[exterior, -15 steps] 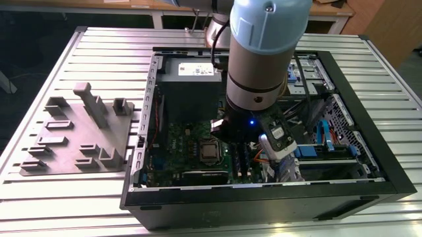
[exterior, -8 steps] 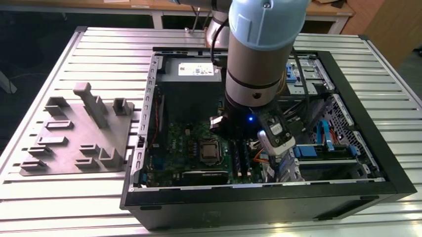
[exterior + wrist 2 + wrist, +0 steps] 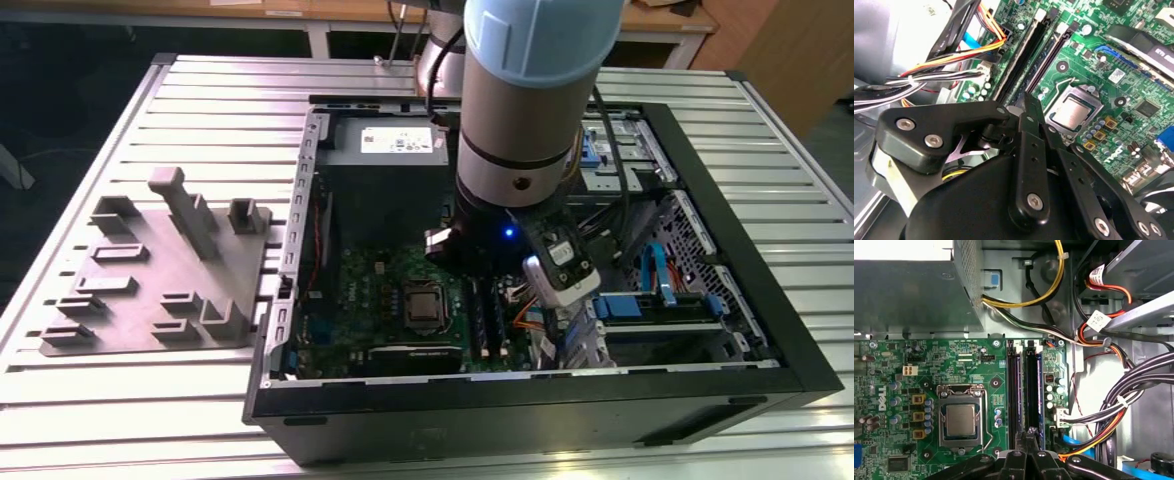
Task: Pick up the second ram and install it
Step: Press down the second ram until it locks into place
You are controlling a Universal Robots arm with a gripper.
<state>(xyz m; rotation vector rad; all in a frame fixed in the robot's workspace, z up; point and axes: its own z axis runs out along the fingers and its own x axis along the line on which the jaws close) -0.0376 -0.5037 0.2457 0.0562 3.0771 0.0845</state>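
Note:
In the first wrist view, two long black memory slots run side by side next to the processor socket (image 3: pixel 960 419), each with a dark stick in it. The ram (image 3: pixel 1033 390) in the slot farther from the socket has a bluish edge. My gripper (image 3: pixel 1030 434) is shut, its fingertips pressed together right at the near end of that stick. In the second wrist view the shut gripper (image 3: pixel 1026 102) points at the ends of the same two slots (image 3: pixel 1026 50). I cannot tell whether the tips touch the ram. In the exterior view my arm (image 3: pixel 521 150) reaches down into the open computer case (image 3: pixel 747 330).
A grey fixture plate (image 3: pixel 154 275) with upright blocks lies on the slatted table at the exterior view's left. Bundles of black, yellow and orange cables (image 3: pixel 1114 405) hang beside the slots. The power supply box (image 3: pixel 909 295) and drive bays (image 3: pixel 667 300) crowd the case.

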